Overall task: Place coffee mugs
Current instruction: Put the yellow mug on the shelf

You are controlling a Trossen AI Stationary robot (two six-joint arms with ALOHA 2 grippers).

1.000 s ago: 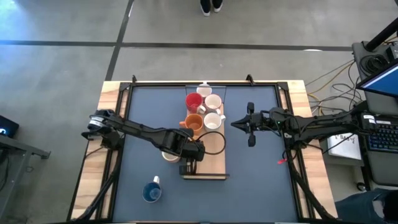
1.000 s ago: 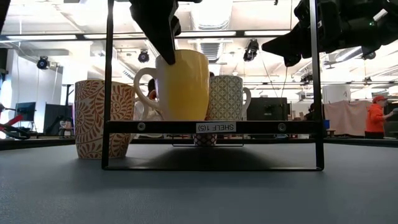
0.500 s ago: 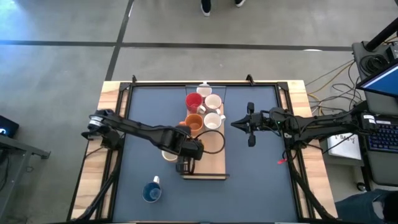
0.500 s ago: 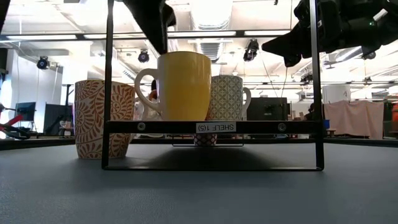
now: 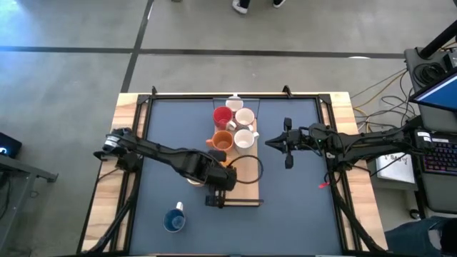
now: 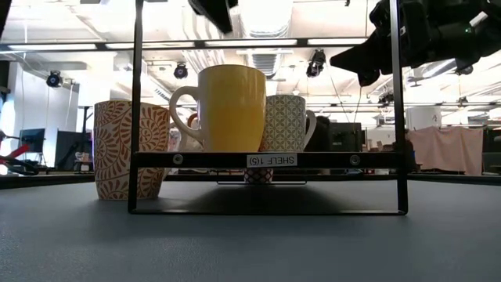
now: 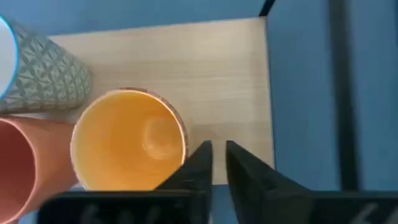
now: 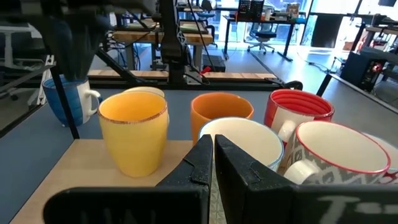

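A yellow mug [image 7: 127, 140] stands upright on the wooden shelf board [image 7: 205, 68], also seen in the low view [image 6: 231, 110]. My left gripper [image 7: 217, 152] hovers above the board beside the mug's rim, shut and holding nothing; it shows over the board's near end [image 5: 218, 195]. Farther along the board stand an orange mug [image 5: 223, 140], a red mug [image 5: 222, 116] and white mugs [image 5: 244, 118]. A patterned cream mug [image 6: 129, 149] sits on the table left of the board, a blue mug [image 5: 173, 220] near the front. My right gripper [image 5: 273, 143] waits shut, level, right of the mugs.
The shelf's black metal frame [image 6: 266, 160] rises around the board, with uprights at its near end. A black cable loop on my left arm hangs above the board. Open table surface [image 5: 300, 207] lies at the near right. A person's feet [image 5: 243, 6] show beyond the far edge.
My left gripper has let go of the yellow mug's rim and risen clear of it, drifting a little toward the table's near edge. The yellow mug stays upright on the board where it was set.
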